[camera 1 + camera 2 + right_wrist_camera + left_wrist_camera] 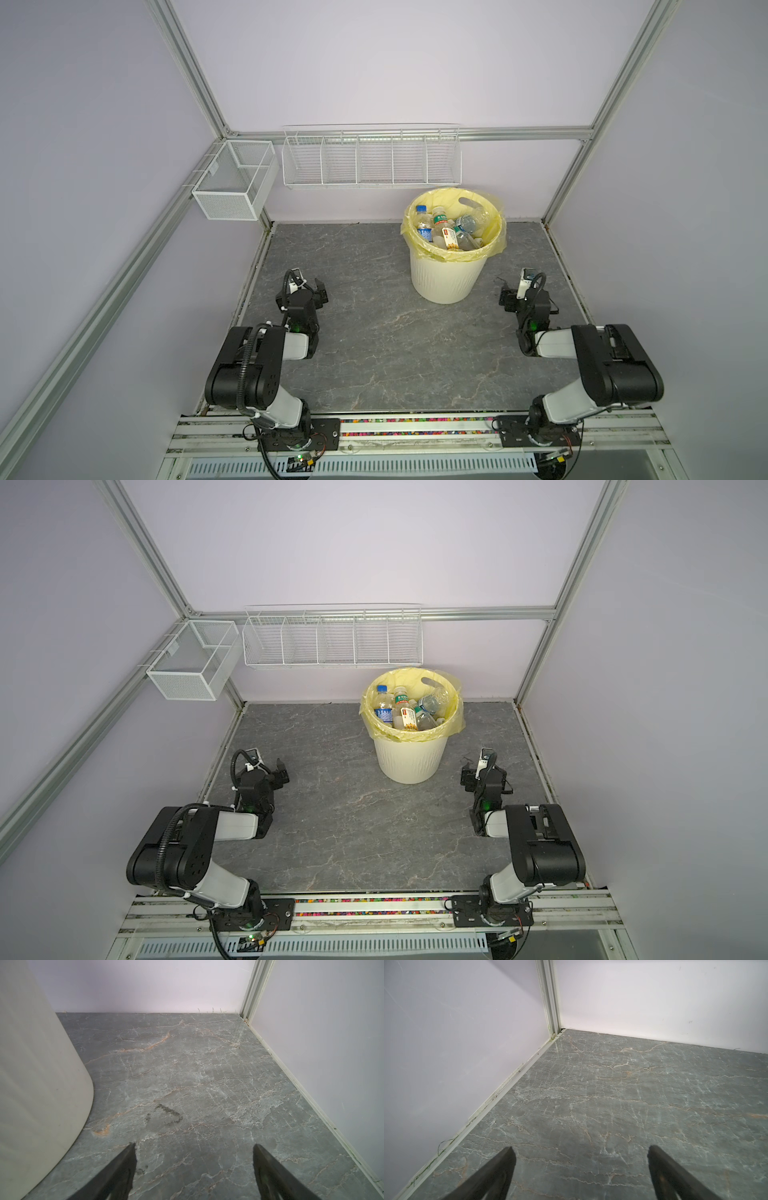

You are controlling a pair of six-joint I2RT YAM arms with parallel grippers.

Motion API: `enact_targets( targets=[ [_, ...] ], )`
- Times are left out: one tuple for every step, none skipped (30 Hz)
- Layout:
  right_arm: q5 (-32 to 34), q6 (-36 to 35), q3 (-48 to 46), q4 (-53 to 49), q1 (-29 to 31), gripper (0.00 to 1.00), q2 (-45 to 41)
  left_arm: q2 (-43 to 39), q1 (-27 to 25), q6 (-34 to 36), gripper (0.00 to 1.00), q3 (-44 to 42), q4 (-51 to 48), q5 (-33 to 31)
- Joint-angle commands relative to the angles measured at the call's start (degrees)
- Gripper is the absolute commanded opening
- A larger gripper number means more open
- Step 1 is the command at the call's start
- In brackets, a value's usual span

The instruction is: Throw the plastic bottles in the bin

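Storage of white wire is fixed on the walls: a long white wire rack (371,160) with five compartments on the back one and, to its left, a white mesh box basket (232,183) on the left one. Both are seen above the grey marble-patterned table top (374,345) in both top views. The round cream-white ribbed plastic bin (440,278) with a yellow bag liner is placed at the back of the table, right of the middle. The small, mostly clear plastic bottles (446,232) are piled inside it.

The left gripper (580,1148) is held low over bare table near the left wall. Its jaws are spread wide and nothing is gripped. The right gripper (194,1145) is held near the bin wall, apart from it. Its jaws are also wide apart, with nothing between them.
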Motion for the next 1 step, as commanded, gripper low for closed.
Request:
enact_targets(
  targets=[
    [-0.21,-1.33,0.41,0.31,0.1,0.89,-0.68,-0.04,0.29,0.9,0.99,0.83,1.23,0.55]
  ],
)
